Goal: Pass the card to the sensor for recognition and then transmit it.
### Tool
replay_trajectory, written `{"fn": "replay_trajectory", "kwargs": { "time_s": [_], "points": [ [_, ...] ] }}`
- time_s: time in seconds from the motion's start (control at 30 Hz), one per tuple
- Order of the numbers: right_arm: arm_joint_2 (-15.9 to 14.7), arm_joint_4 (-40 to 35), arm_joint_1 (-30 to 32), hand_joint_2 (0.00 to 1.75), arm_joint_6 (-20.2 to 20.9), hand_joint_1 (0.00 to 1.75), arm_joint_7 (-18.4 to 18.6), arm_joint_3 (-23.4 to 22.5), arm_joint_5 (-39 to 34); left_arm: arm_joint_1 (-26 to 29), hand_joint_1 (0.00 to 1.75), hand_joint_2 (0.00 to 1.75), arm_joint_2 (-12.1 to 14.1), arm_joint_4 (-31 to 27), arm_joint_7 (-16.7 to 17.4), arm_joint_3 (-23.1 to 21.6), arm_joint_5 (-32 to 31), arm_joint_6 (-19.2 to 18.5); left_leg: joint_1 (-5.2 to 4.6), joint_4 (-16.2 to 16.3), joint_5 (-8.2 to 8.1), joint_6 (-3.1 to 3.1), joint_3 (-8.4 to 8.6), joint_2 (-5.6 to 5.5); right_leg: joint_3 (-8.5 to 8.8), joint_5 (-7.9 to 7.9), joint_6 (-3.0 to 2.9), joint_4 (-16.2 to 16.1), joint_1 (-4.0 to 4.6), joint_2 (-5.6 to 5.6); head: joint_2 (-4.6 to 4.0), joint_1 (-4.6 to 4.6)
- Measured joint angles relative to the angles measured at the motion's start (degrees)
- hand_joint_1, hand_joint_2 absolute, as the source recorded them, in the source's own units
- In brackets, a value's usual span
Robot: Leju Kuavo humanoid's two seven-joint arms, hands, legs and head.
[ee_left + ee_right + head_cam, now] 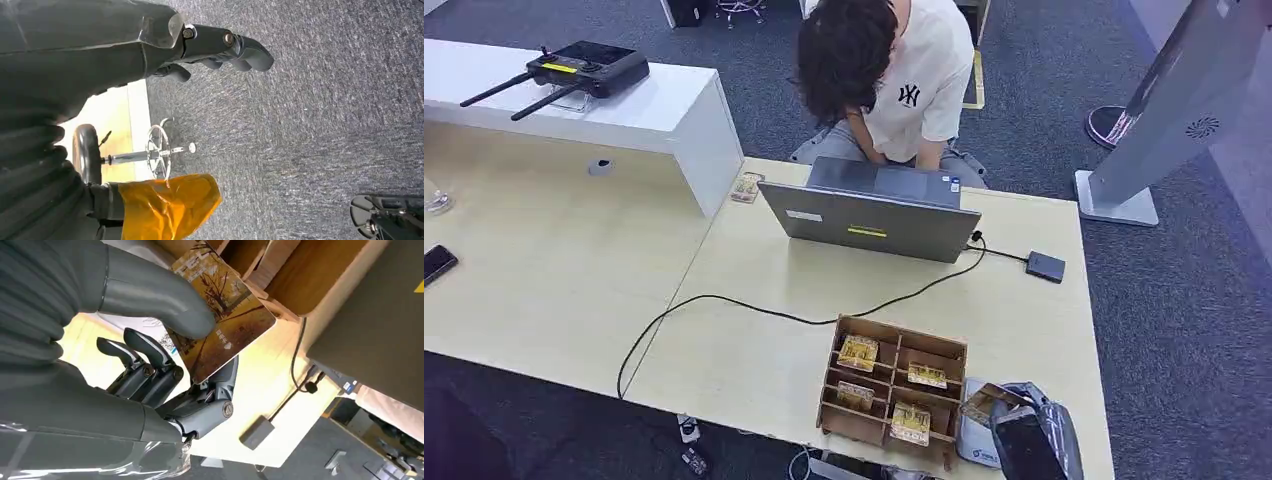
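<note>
My right hand (1027, 437) is at the table's near right corner, just right of the wooden compartment box (894, 345). It pinches a golden-brown picture card (982, 402) between thumb and fingers. The right wrist view shows the same card (227, 320) under the thumb (160, 295), with the box (285, 275) beyond it. A small dark device (1045, 266) lies flat near the table's right edge, wired to the laptop (874, 212); the sensor (256, 432), a white pad, is right beneath the card. Several more cards (858, 352) sit in the box. My left hand (227, 46) hangs over carpet, holding nothing.
A person sits behind the laptop, head bent over it. A black cable (724, 300) runs across the table. A white pad (974, 440) lies under my right hand. A loose card (747, 187), a phone (436, 262) and a remote with antennas (589, 68) lie further left.
</note>
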Motion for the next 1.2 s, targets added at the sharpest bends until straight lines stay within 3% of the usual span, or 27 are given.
{"fn": "replay_trajectory", "kwargs": {
  "time_s": [0.8,1.2],
  "points": [
    [0.0,2.9,-1.8,1.75,1.0,1.75,2.1,1.1,2.8,0.0,0.00,1.75,0.0,0.0,0.1,0.8,-0.2,-0.1,0.01,0.0,0.00,0.00,0.04,0.01,0.01,0.00,0.00,0.0,0.00,0.01,0.00,0.00],
    [0.0,0.3,-1.1,1.75,0.2,1.75,-2.3,-0.9,-1.9,0.0,0.00,1.75,0.0,0.0,0.0,0.9,-0.2,-0.1,0.00,0.0,0.00,0.00,0.03,0.01,0.01,0.00,0.00,0.0,0.00,0.01,0.00,0.00]
  ]
}}
